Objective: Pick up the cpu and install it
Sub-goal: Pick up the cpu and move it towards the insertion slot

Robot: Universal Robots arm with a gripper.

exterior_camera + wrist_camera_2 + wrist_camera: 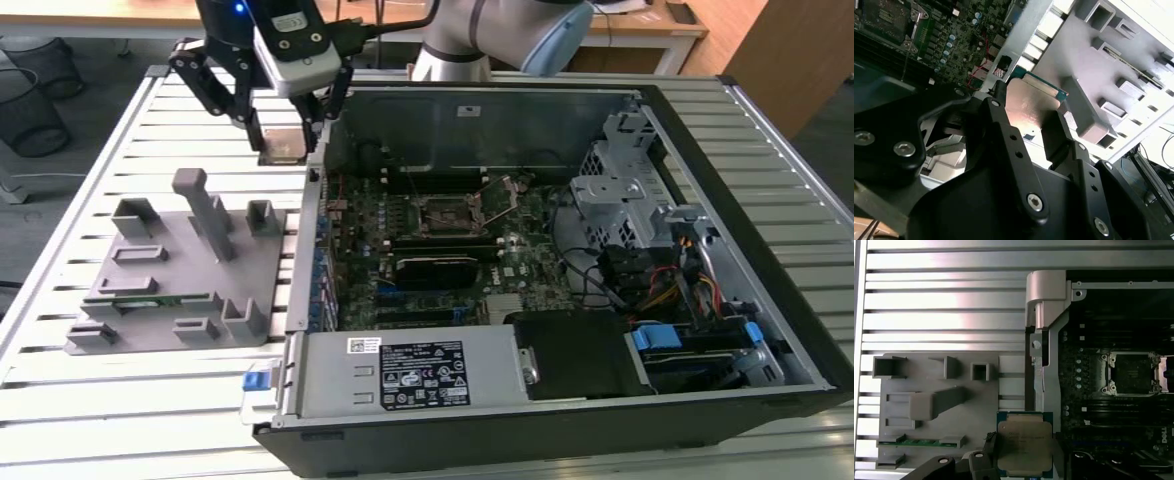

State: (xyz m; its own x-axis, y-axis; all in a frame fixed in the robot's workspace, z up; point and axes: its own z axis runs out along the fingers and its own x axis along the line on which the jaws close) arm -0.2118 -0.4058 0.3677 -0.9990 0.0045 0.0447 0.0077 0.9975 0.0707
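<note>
Slippage threatens: the hand (283, 138) pinches the cpu (1024, 445), apparently by its edges, above the worktop (134, 400), well apart from the socket (447, 212).

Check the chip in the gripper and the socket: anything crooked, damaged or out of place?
Nothing stands out. The cpu sits square in the gripper, held over the table beside the case; the motherboard socket is open and empty.
</note>
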